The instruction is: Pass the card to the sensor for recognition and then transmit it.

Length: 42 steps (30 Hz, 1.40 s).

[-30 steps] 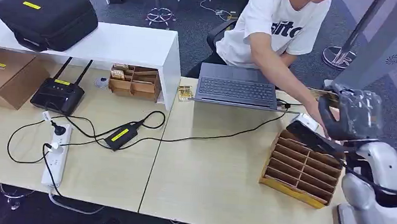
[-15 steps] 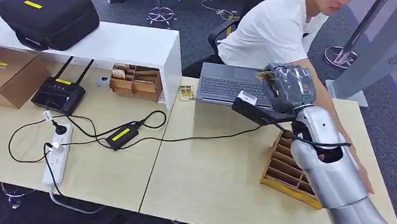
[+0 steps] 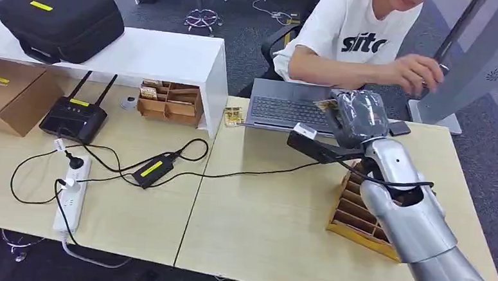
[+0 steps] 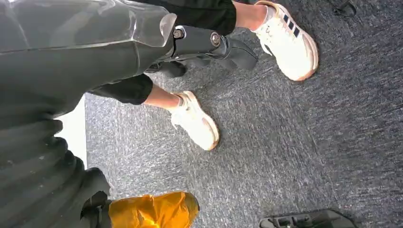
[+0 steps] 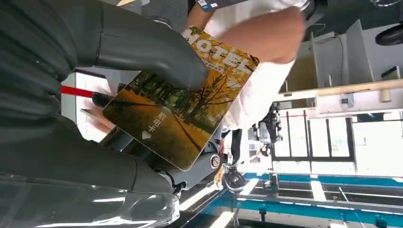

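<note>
Here, right hand (image 5: 95, 95) grips a card (image 5: 185, 99) reading "MOTEL"; left hand's (image 4: 71, 95) state unclear.

Laptop (image 3: 293, 109) and person's arm (image 3: 359, 72) ahead

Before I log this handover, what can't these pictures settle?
- Sensor: no view lets me identify it.
- Card: in the head view, mostly hidden behind the right hand; its small print is unreadable in the right wrist view.
- Left hand: fingers partly hidden behind the hand in the left wrist view.
</note>
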{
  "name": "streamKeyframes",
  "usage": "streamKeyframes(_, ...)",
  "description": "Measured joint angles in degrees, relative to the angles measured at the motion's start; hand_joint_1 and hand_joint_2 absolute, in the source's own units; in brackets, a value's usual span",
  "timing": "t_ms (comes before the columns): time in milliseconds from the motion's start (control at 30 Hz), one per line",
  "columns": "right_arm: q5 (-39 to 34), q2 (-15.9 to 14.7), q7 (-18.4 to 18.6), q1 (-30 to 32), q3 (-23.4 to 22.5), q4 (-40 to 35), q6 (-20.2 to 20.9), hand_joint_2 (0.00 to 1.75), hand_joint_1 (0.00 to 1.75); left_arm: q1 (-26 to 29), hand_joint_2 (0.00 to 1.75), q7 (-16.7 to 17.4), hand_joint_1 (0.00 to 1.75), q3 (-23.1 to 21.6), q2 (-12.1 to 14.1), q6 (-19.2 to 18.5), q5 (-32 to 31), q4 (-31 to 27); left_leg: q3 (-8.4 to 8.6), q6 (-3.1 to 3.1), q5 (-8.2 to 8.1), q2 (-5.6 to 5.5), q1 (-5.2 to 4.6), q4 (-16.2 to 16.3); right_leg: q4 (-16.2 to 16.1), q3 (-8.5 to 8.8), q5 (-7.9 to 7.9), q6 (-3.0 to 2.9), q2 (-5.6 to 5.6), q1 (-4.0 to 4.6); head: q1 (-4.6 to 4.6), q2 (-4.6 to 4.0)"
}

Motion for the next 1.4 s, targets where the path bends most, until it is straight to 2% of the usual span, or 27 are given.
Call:
streamKeyframes(300,0.48,0.00,0.33,0.01,0.11,0.33,-1.31,1.75,1.75,0.04,1.75,-0.02,0.00,0.02,0.02,0.26,0.17,0.00,0.00,0.00,0.00,0.00,-0.01,0.00,0.00,0.00,0.00,0.00,0.00,-0.01,0.00,0.00)
streamKeyframes(567,1.22,-0.55,1.18,0.33,-2.01,0.31,-2.73,1.75,1.75,0.55,1.75,-0.44,0.00,0.02,0.02,0.50,0.17,0.00,-0.02,0.00,0.00,-0.01,-0.01,0.01,-0.01,-0.03,0.00,0.00,-0.01,-0.01,-0.02,0.00)
streamKeyframes(600,1.22,-0.57,1.18,0.35,-2.12,0.31,-2.73,1.75,1.69,0.59,1.75,-0.44,0.00,0.02,0.02,0.50,0.17,0.00,-0.02,0.00,0.00,-0.01,-0.01,0.01,-0.01,-0.04,0.00,0.00,-0.01,0.00,0.00,0.00)
streamKeyframes(633,1.22,-0.59,1.18,0.39,-2.23,0.31,-2.71,1.75,0.26,0.61,1.75,-0.44,0.00,0.02,0.02,0.50,0.17,0.00,-0.04,0.00,0.00,-0.01,-0.01,0.01,-0.01,-0.05,0.00,0.00,-0.02,-0.01,0.00,0.00)
streamKeyframes(667,1.27,-0.59,1.16,0.45,-2.32,0.31,-2.67,1.75,0.00,0.63,1.75,-0.42,0.00,0.02,0.02,0.50,0.17,0.00,-0.05,0.00,0.00,-0.03,-0.01,0.01,-0.01,-0.05,-0.01,0.00,-0.03,0.00,0.00,0.00)
streamKeyframes(800,1.31,-0.59,0.85,1.04,-2.32,0.31,-2.49,1.75,0.00,0.72,1.75,-0.44,0.00,0.02,0.02,0.55,0.17,0.00,-0.06,0.00,0.00,-0.02,-0.01,0.01,-0.01,-0.06,0.00,0.00,-0.02,0.00,0.00,0.00)
streamKeyframes(833,1.29,-0.59,0.68,1.19,-2.32,0.31,-2.51,0.00,0.00,0.72,1.75,-0.46,0.00,0.02,0.02,0.59,0.22,0.00,-0.06,0.00,0.00,-0.02,-0.01,0.01,-0.01,-0.07,0.00,0.00,-0.02,-0.01,0.00,0.00)
streamKeyframes(1033,0.02,-1.57,-0.55,3.37,-3.34,-1.74,-3.67,0.00,0.00,1.15,1.75,-0.74,0.00,0.04,0.02,1.03,0.70,0.00,-0.04,0.00,0.00,-0.01,-0.01,0.01,-0.02,-0.08,0.00,0.00,-0.02,-0.01,-0.02,0.00)
streamKeyframes(1400,-1.14,-5.97,-1.33,8.00,-7.72,-6.86,-4.61,0.00,0.00,1.61,1.75,-1.42,0.00,0.09,0.22,1.38,1.20,0.00,-0.05,0.00,0.00,0.00,-0.01,0.01,-0.02,-0.07,0.00,0.00,0.01,-0.01,0.00,0.00)
